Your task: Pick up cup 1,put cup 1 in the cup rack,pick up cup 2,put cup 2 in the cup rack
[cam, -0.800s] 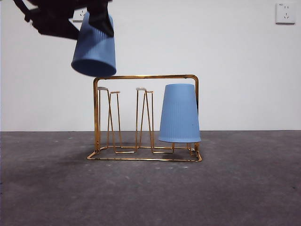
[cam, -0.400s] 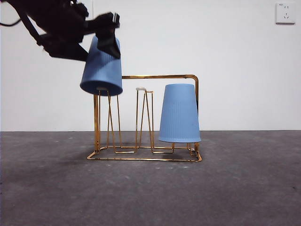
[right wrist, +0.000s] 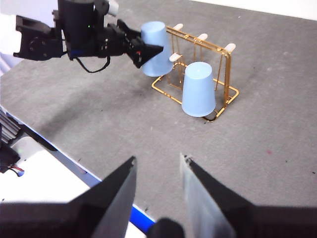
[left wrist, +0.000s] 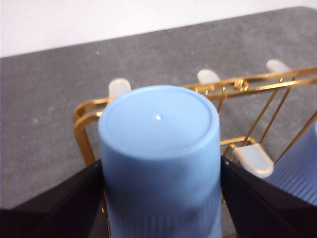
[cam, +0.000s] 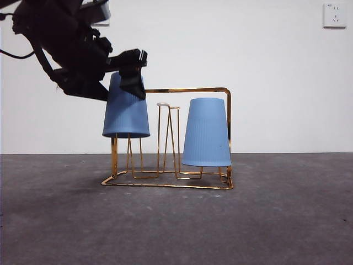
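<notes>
My left gripper (cam: 129, 69) clamps cup 2 (cam: 126, 113) upside down over the rack's (cam: 187, 91) left pegs. Cup 1 (cam: 206, 133) sits inverted at the rack's right end. My right gripper (right wrist: 157, 178) waits far off, jaws parted and empty.

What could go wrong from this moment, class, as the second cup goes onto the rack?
1. The left gripper holds cup 2 upside down, partway down a peg of the cup rack; released tilted, it might hang crooked or slip off.
2. The wire rack looks light, so sideways pushing could shift it and disturb cup 1, hanging on the far right peg.
The right gripper waits far off, open.
</notes>
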